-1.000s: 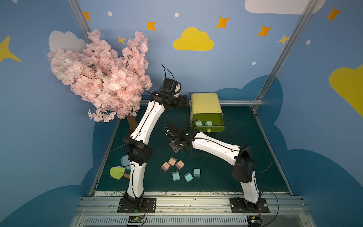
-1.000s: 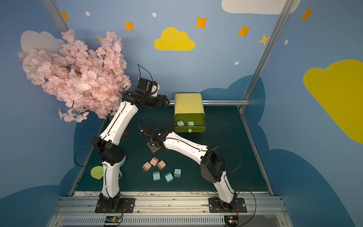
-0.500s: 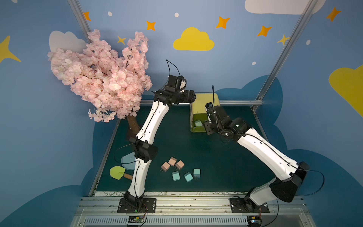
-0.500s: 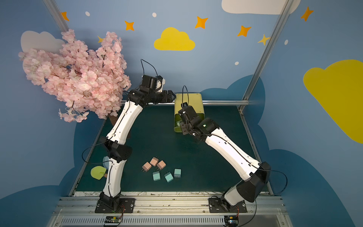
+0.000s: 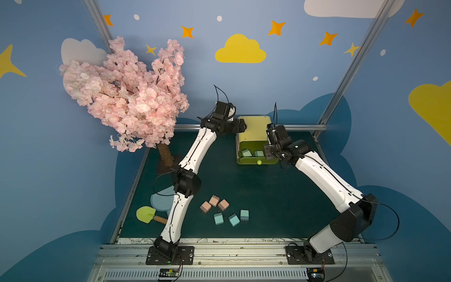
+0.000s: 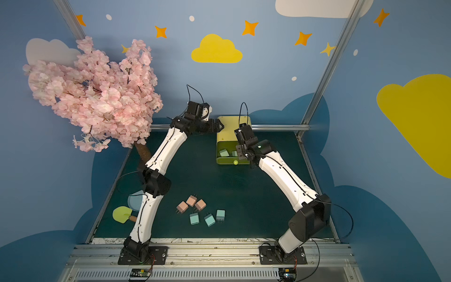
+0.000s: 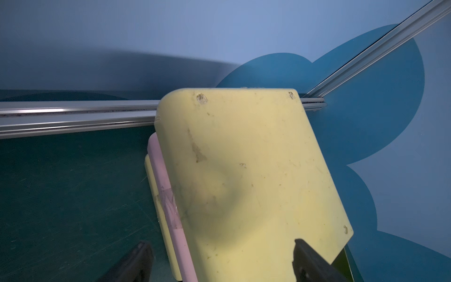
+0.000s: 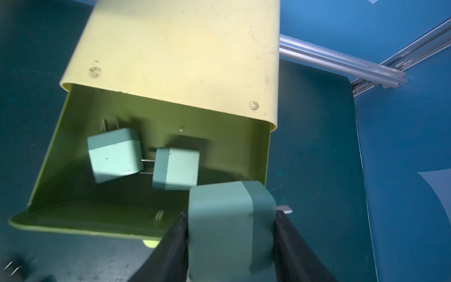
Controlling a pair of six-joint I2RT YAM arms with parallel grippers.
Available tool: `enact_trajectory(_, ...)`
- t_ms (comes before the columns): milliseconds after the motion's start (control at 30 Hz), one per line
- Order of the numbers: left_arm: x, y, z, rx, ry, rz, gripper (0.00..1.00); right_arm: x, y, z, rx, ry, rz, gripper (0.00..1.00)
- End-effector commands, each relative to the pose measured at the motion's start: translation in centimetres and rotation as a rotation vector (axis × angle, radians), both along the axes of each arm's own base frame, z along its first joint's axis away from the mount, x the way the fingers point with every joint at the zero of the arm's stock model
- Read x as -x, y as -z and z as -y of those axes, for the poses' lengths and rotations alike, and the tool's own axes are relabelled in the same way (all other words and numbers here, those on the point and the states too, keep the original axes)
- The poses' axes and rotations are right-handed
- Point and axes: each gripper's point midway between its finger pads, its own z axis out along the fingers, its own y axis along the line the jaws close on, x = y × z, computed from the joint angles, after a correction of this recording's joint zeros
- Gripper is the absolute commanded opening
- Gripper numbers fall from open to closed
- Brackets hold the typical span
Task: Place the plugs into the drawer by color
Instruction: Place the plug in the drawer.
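we are clamping a pale green plug [image 8: 227,234] in the right gripper [image 8: 230,216] over the front corner of the open drawer [image 8: 73,225], near two green plugs [image 8: 114,156] lying inside. we are advising moving it inward before releasing. the left gripper [image 7: 222,246] is standing open by the cabinet top [image 7: 244,146].

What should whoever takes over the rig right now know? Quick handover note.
Left gripper: open, at the top edge of the cabinet, holding nothing.
Right gripper: shut on a pale green plug, at the front corner of the open top drawer.
Done: two pale green plugs lie in that drawer.
To do: drop the held one in. Three pink plugs and three blue plugs wait on the mat, unsorted.
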Motion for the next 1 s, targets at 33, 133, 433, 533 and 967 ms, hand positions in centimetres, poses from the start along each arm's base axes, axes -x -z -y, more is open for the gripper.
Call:
enact_trajectory(33,-0.2,0.7,0.6,0.028,0.038,-0.009,0.91,-1.2,0.6,-0.6,-0.005,-0.002,0.0,0.38)
enact_trajectory(133,0.0,1.3,0.7,0.028,0.045,-0.03,0.9,-1.6,1.7,-0.7,0.008,0.003,-0.023,0.38)
enact_trajectory(433,0.3,2.8,0.8,0.018,0.053,-0.071,0.88,-2.9,2.9,-1.1,0.035,0.0,-0.042,0.4)
enact_trajectory(533,0.4,3.1,0.8,0.015,0.054,-0.08,0.88,-3.2,3.3,-1.3,0.04,-0.001,-0.049,0.4)
enact_trajectory(967,0.5,3.4,1.0,0.014,0.069,-0.082,0.87,-3.9,2.6,-0.9,0.02,-0.003,-0.042,0.64)
